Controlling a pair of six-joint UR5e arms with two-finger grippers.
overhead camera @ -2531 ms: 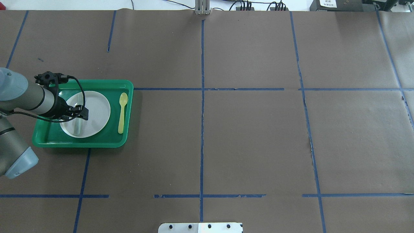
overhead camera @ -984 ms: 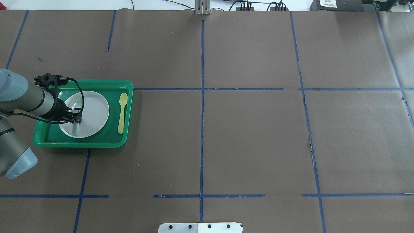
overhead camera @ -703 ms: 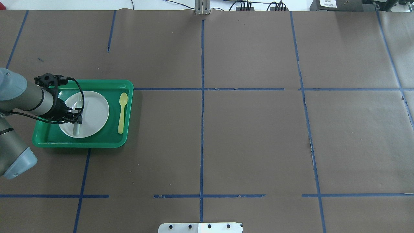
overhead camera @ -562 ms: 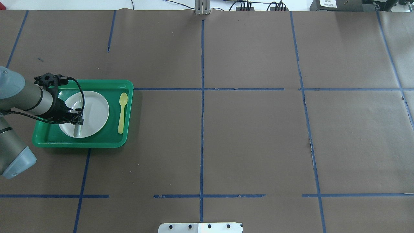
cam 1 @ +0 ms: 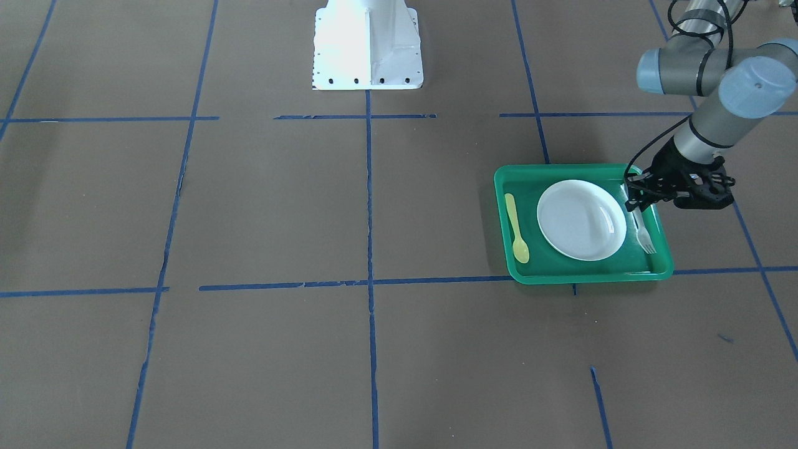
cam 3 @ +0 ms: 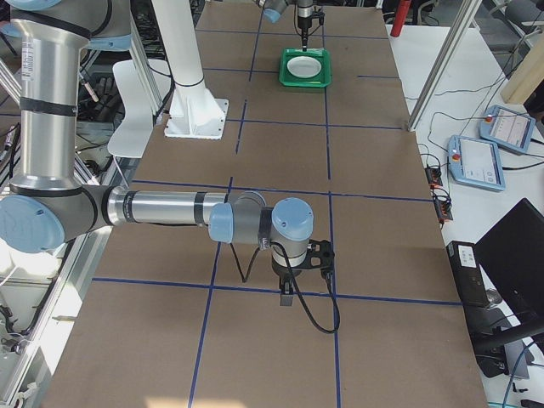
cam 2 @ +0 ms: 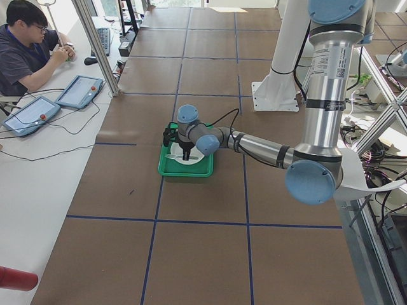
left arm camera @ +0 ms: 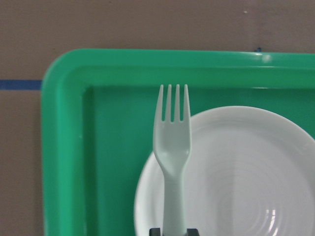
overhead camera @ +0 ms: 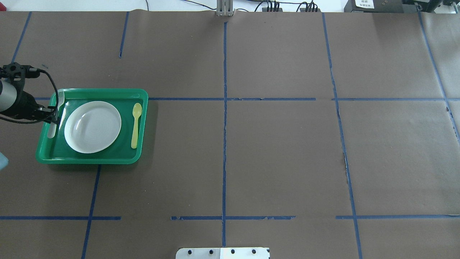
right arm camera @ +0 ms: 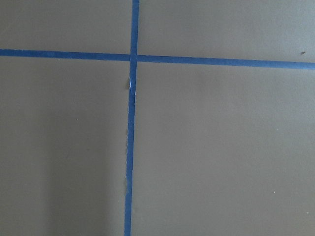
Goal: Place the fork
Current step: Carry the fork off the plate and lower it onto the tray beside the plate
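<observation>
Left pincer [overhead camera: 53,116] is closed on the fork [left arm camera: 171,147], gripping the handle. The wrist view shows the handle running straight into the pincer at frame bottom, with no gap visible.

Overhead view, clock directions: the fork is above the green tray [overhead camera: 107,90], near the narrow strip at the plate's [overhead camera: 92,126] 9 o'clock. Tines point to 12 and the handle to 6, roughly parallel to the tray wall. The yellow spoon [overhead camera: 135,124] lies at the plate's 3 o'clock, bowl toward 12, so the fork slot mirrors it.

The fork is not down on the tray floor but held above it. In the wrist view the handle overlaps the plate rim, which could be parallax from height or genuinely tight clearance.

Judgement: this is the carry of the place, with the fork just lifted off the plate and still moving left, and the release not yet done.
- Once the fork is over its slot, lower it until it lies flat.
- Open the pincer only as far as needed.
- Retract straight up, with no sideways drift: plate rim is at 3, tray wall at 9.
- The fork is light plastic, so it may cling to a finger or tip on release.

Right pincer [cam 3: 289,293] hangs over bare surface [overhead camera: 280,151], well apart from the tray. It shows only in a side view, so its opening can't be told.
</observation>
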